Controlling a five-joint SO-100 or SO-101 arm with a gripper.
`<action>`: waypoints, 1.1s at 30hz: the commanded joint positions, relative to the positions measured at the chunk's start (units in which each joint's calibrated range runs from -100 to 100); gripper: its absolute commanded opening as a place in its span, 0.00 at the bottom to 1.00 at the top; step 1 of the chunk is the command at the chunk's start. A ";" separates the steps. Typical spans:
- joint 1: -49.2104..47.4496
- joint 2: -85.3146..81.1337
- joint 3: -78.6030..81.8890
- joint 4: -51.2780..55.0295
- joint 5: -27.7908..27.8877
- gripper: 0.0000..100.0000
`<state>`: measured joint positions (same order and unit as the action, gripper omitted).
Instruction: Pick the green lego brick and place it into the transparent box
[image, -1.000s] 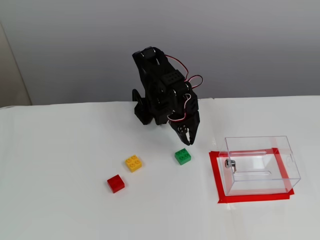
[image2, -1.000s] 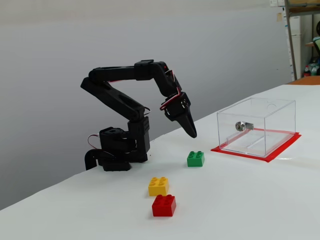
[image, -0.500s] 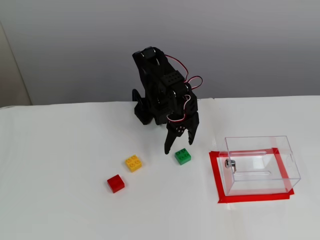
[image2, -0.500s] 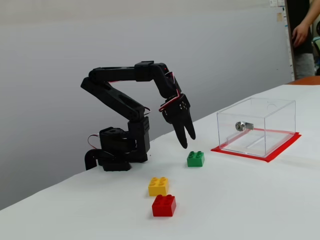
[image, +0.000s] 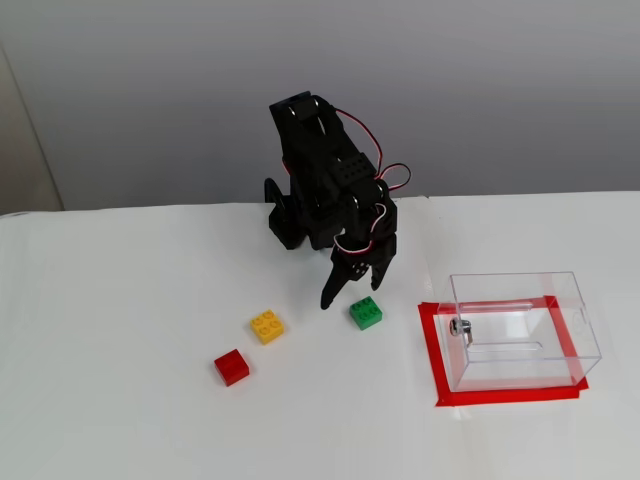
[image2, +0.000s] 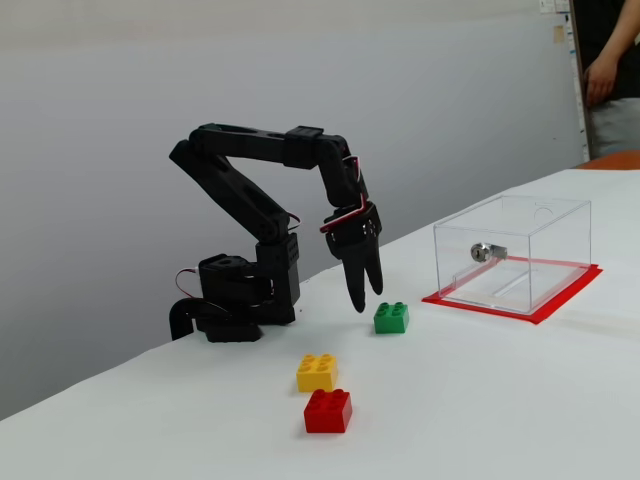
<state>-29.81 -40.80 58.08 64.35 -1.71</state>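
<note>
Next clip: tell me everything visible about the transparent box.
The transparent box is a rectangular container of thin, clear, plastic-looking walls. A small metal knob sits on the wall that faces the bricks, with a slot-like line beside it. It stands upright on the white table, inside a frame of red tape. Nothing can be seen inside it. The gripper and the green lego brick are both clear of it, further left in both fixed views.

Bright, even light; sharp focus.

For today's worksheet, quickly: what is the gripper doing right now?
Gripper: open, holding nothing, fingers spread just above the green lego brick.
</note>
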 joint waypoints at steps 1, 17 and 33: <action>-1.14 0.12 -1.20 -2.56 -0.01 0.42; -1.80 8.52 -2.65 -7.87 -0.12 0.42; -1.65 15.14 -3.10 -9.61 -0.12 0.42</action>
<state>-32.05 -26.34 57.28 55.01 -1.71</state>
